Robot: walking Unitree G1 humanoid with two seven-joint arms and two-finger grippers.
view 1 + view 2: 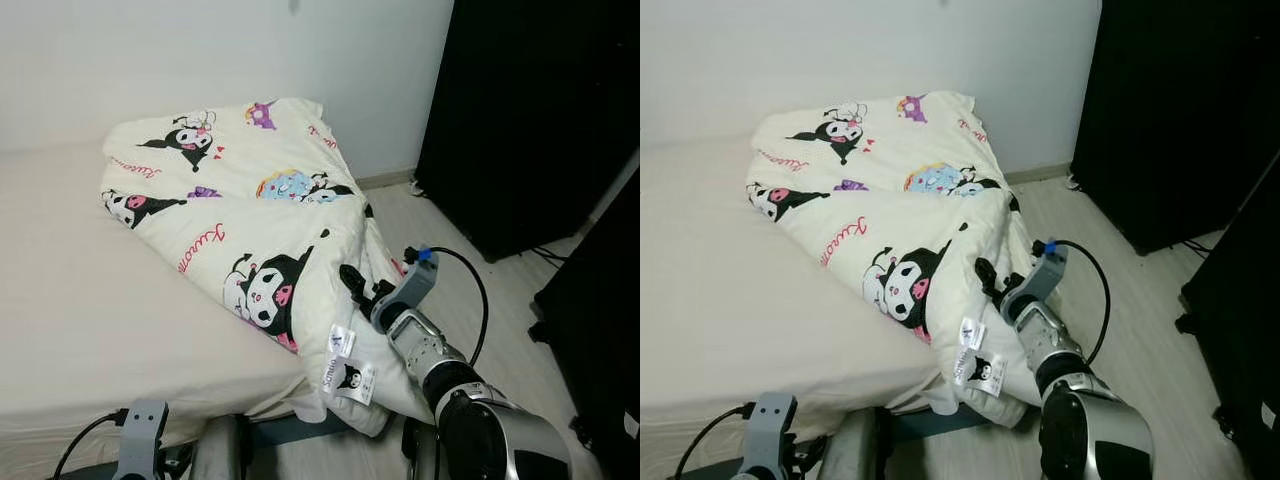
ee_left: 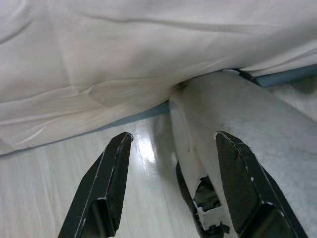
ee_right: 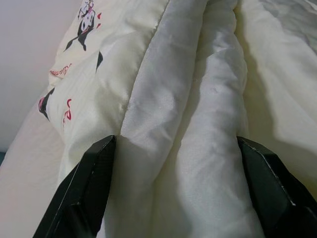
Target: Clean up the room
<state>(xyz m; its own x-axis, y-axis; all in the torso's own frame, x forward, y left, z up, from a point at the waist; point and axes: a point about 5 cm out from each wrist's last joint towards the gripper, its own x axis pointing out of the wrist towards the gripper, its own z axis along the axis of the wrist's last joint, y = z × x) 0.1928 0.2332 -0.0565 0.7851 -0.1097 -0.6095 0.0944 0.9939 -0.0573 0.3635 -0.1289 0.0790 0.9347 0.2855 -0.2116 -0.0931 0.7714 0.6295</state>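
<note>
A cream comforter [image 1: 260, 210] printed with black cartoon figures lies bunched on the bed [image 1: 80, 300], and its corner hangs over the bed's near right corner toward the floor. My right gripper [image 1: 358, 283] is at that hanging edge. In the right wrist view it [image 3: 176, 141] is open, with a thick fold of the comforter [image 3: 188, 99] between its fingers. My left gripper [image 2: 174, 135] hangs low beside the bed and is open over the floor, with nothing between its fingers.
A tall black wardrobe [image 1: 530, 110] stands at the right against the wall, with more dark furniture [image 1: 600, 300] nearer. A strip of pale wood floor [image 1: 500, 290] runs between them and the bed. White tags [image 1: 345, 365] dangle from the comforter's corner.
</note>
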